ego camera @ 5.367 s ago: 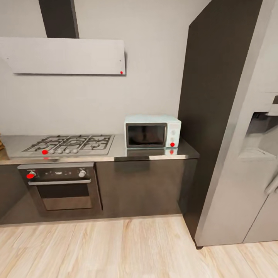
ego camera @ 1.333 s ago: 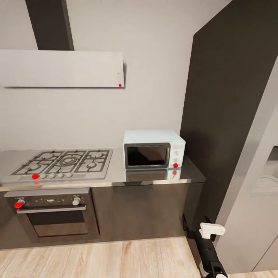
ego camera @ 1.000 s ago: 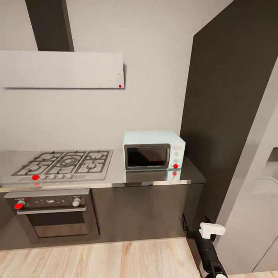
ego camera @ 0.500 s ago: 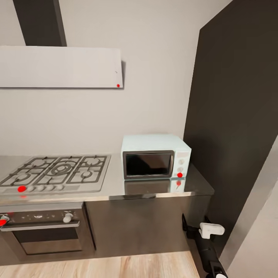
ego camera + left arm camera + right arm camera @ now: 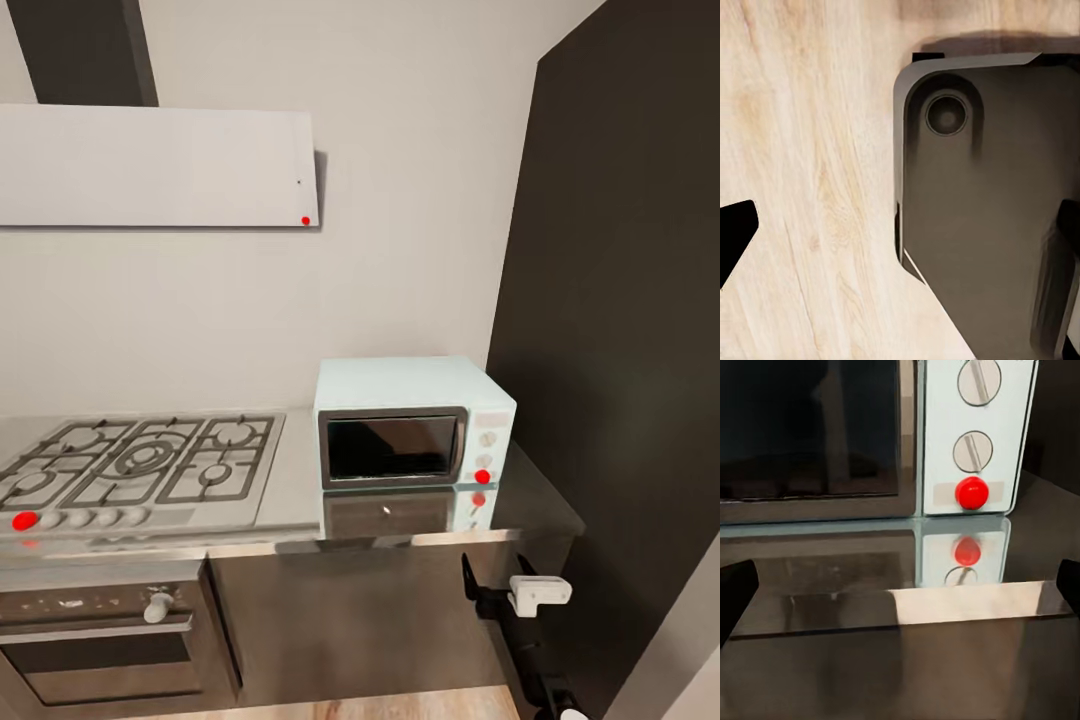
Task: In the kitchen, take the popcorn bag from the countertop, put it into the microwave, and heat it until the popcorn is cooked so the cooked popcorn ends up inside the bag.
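Pale-blue microwave [image 5: 413,424] is sitting at the countertop's [image 5: 540,505] right end, door shut, and I'm holding my right gripper [image 5: 900,585] wide open, empty, facing its red dot [image 5: 972,493].

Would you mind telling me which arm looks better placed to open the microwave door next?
The right arm, probably. Its tool hangs just below the countertop edge, and its wrist view faces the microwave panel and glass door. The left wrist view looks down at wooden floor and the robot's dark base.
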